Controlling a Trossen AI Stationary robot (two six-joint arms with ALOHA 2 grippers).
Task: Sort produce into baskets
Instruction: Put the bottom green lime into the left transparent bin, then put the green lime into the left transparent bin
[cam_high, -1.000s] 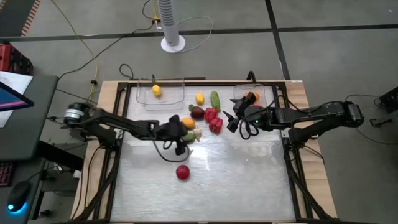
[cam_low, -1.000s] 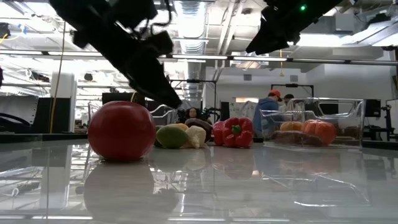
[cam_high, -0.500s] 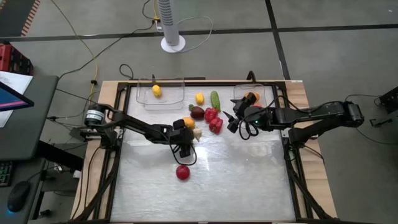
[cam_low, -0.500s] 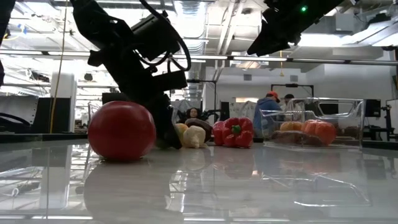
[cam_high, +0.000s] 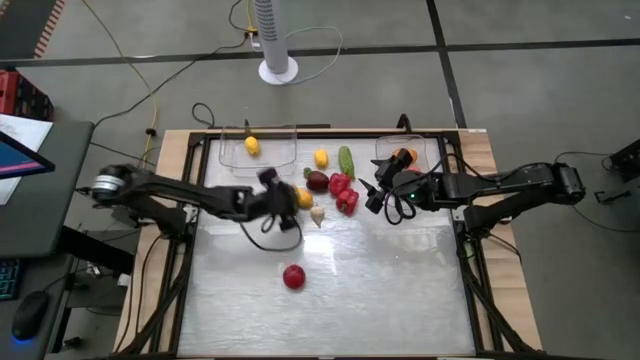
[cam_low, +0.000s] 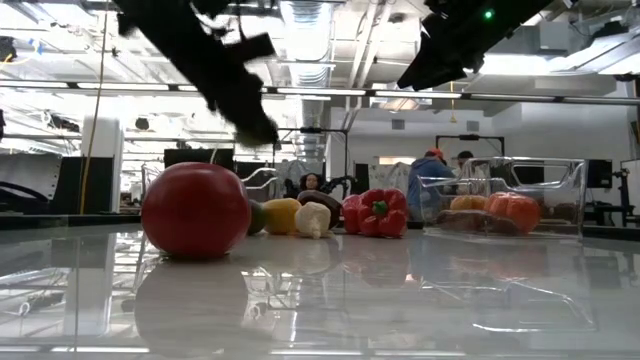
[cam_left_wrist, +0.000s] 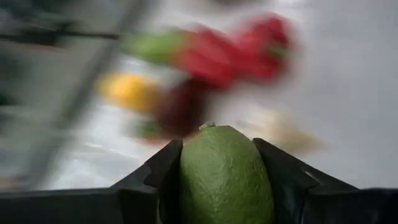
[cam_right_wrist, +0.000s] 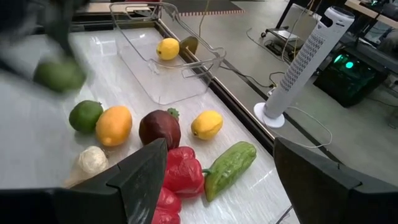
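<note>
Left pincer (cam_high: 268, 190), centre-left of the high frame, pinches a green fruit (cam_left_wrist: 226, 174); carrying step, next a release over the left basket (cam_high: 259, 152). Right pincer (cam_high: 372, 196) waits spread.

A grey concrete floor (cam_high: 520, 110) crossed by dark seams surrounds the wood-edged table (cam_high: 480, 140). A white tower fan (cam_high: 272, 35) stands beyond the table's far edge, with yellow and white cables trailing nearby. A dark desk (cam_high: 30, 190) sits at left. Ceiling ducts (cam_low: 305, 30) and bright lights hang above; people (cam_low: 432, 175) stand in the distance.
</note>
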